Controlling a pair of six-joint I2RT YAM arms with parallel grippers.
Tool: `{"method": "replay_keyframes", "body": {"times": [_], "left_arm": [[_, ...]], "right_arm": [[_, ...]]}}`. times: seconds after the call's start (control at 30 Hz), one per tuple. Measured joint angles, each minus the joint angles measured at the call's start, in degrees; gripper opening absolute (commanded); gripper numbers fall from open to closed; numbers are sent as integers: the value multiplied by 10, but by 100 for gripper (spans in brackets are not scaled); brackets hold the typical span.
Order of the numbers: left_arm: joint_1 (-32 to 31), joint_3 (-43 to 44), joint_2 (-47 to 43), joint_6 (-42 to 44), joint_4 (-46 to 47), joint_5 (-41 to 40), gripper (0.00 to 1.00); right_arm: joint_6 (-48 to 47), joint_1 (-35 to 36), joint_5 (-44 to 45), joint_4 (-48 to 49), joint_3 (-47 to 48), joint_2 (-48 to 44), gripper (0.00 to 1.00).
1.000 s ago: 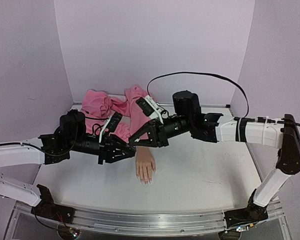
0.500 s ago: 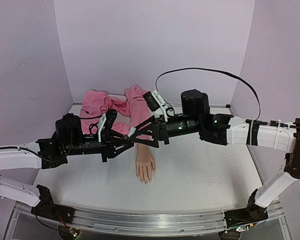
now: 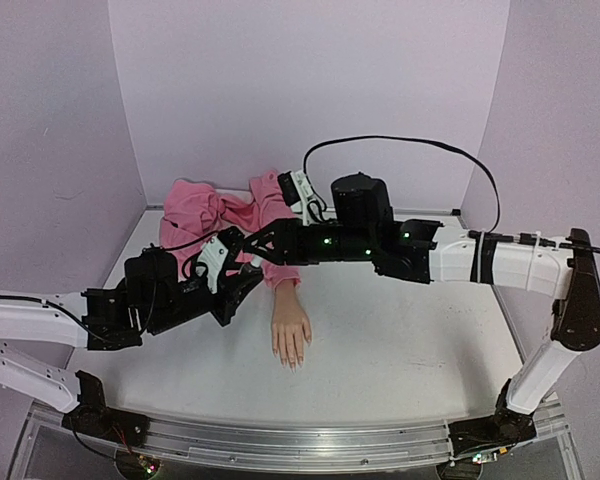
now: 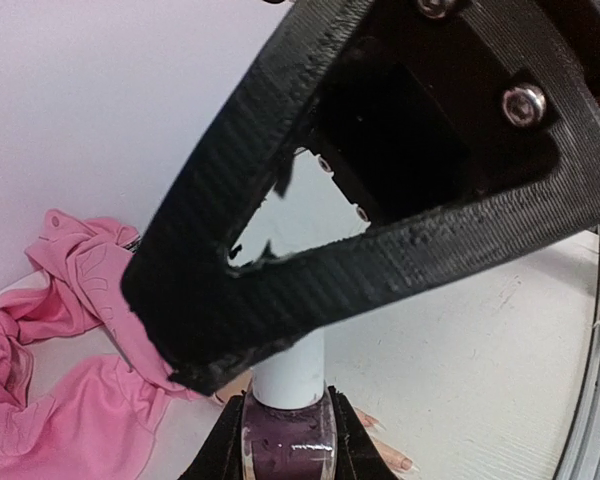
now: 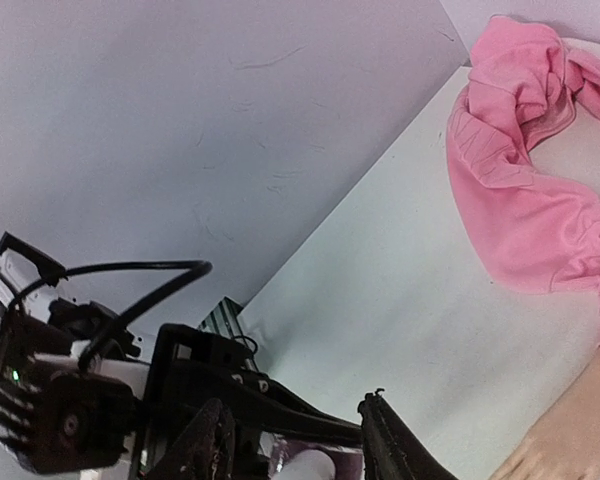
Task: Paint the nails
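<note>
Cloth (image 3: 215, 212), pink and crumpled, lies heaped at the far left of the white counter (image 3: 410, 350), against the lilac back wall (image 3: 310, 90). A strip of it runs down to the wrist of the mannequin hand (image 3: 291, 335). That hand rests flat near the middle of the counter, with its fingers pointing toward the near edge. The nails (image 3: 292, 362) sit at those fingertips, out in the open. They are too small in the top view for their colour to be told.

Both arms reach in from the sides and meet just above the wrist, covering part of the cloth. A black cable (image 3: 400, 140) arches over the right arm.

In the left wrist view, a black finger of the right gripper (image 5: 296, 410) fills most of the frame. It blocks much of the counter, with only a few pale fingertips showing underneath.

The left gripper (image 3: 242, 290) is clamped on a small glass bottle (image 4: 288, 448) of dark purple polish, holding it upright by its sides. The bottle's white cap (image 4: 288, 385) stands up out of it. The right gripper's jaws are parted on either side of that cap, with a gap visible on each side in the right wrist view. The bottle itself is hidden in the top view.
</note>
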Motion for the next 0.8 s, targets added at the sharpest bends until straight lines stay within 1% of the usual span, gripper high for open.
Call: {"method": "replay_keyframes", "body": {"times": [0.07,0.2,0.23,0.3,0.37,0.47,0.53,0.6,0.63,0.67,0.7,0.73,0.8], "left_arm": [[-1,0,1,0,0,-10,0],[-1,1,2,-2,0,-27,0],[-1,1,2,-2,0,-28,0],[-1,1,2,-4,-1,-28,0],[-1,1,2,-8,0,-28,0],[0,1,1,-20,-1,-21,0],[5,1,-4,-34,-6,0,0],[20,0,-17,-50,-15,52,0],[31,0,-26,-62,-19,92,0],[41,0,-34,-70,-22,136,0],[57,0,-42,-81,-22,205,0],[70,0,-49,-95,-20,275,0],[87,4,-54,-123,-15,410,0]], "right_arm": [[6,2,5,1,14,12,29],[19,7,10,1,26,34,21],[21,7,10,0,26,37,17],[23,7,10,1,26,42,7],[22,7,14,0,26,42,0],[13,7,14,1,26,42,0],[-4,7,7,1,26,41,0],[-35,5,-17,5,26,39,0],[-55,3,-45,6,26,37,0],[-82,-1,-92,9,26,34,0],[-114,-10,-159,14,23,30,0],[-135,-14,-208,20,21,26,0],[-186,-18,-331,34,14,19,0]]}}
